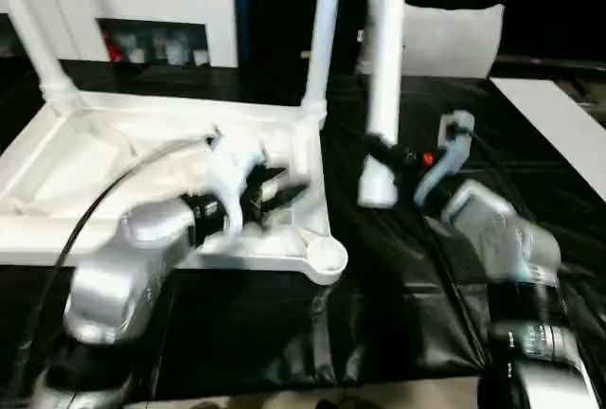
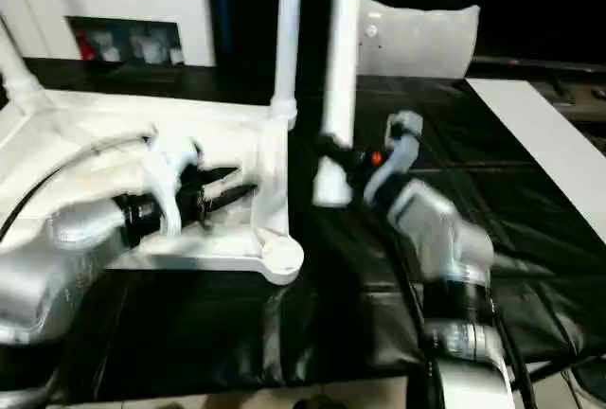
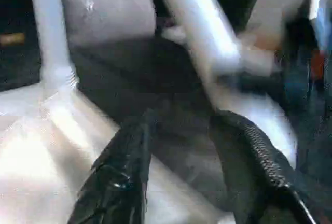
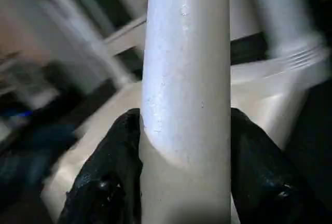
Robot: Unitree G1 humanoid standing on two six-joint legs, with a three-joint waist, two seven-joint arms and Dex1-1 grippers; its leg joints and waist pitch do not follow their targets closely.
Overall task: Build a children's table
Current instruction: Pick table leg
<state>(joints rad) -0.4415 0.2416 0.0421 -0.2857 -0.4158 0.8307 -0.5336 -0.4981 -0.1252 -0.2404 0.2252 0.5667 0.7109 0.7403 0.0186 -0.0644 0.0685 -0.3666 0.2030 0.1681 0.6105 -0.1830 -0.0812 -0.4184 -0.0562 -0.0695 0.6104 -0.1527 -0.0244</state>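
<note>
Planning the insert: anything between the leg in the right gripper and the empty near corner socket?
Nothing visible. The leg, clamped in the right gripper, hangs upright over bare black mat beside the tabletop. The near corner socket is open; the left gripper sits inside the rim, off that path.

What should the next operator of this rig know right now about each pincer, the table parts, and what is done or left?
Right pincer: shut on a loose leg, held upright off the black mat, beside the table top.
Left pincer: open, holding nothing, over the upturned table top.
Done: two legs stand in the far corner sockets.
Left: seat the held leg, probably in the empty near corner socket; the fourth leg remains.
</note>
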